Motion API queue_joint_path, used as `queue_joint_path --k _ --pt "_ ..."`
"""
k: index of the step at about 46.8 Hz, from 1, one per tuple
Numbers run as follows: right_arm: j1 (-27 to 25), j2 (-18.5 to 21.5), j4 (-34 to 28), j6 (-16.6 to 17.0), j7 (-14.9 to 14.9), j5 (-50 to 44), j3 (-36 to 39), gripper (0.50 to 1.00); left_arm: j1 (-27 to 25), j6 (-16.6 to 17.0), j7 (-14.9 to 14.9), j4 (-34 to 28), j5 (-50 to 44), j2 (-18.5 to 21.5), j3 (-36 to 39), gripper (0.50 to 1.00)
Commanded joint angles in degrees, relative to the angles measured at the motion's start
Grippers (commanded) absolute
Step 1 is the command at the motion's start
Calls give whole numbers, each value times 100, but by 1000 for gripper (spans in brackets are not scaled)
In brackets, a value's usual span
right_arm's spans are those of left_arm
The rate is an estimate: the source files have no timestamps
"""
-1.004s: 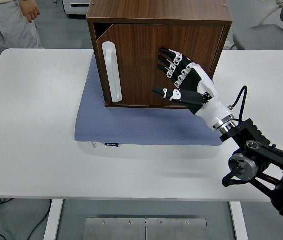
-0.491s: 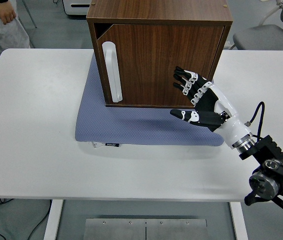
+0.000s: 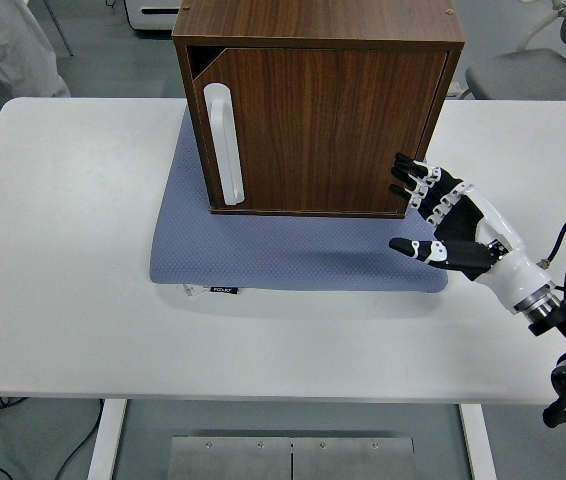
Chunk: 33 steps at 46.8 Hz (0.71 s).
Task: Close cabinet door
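Cabinet door (image 3: 318,128) was what we looked at first: a dark walnut panel filling the front of the wooden cabinet (image 3: 318,30), with a long white handle (image 3: 223,142) running upright near its left edge. We saw the door sitting almost flush with the frame, though a small dark triangular gap showed at its top left corner, so we could not tell whether it was fully shut.

Going from largest to smallest, we noted the white counter (image 3: 63,250) spreading across most of the view, its near edge along the bottom. On it lay a blue-grey mat (image 3: 293,255), and the cabinet stood on the back part of that mat, towards the far side of the counter.

We saw the right arm (image 3: 563,340) coming in from the lower right edge, black at the joints and white at the forearm. The right robot hand (image 3: 443,225) hung over the mat's right end, just in front of the cabinet's lower right corner. Its fingers (image 3: 418,180) were spread and pointed up towards the door, the thumb jutting out to the left, and it held nothing. We could not tell whether the fingertips touched the wood.

At the top left corner we made out part of a person's pale clothing (image 3: 3,50).
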Motion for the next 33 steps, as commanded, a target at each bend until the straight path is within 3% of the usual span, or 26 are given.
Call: queue_joint_path --k 1,12,33 --pt "-116 -87 -3 57 -1 0 76 1000 0 0 0 -2 0 0 0 1000" --pt "-432 -307 -29 242 -1 9 454 1000 0 0 0 -2 0 0 0 1000" --pt "-608 -298 -363 216 -1 545 1122 1000 0 0 0 -2 0 0 0 1000"
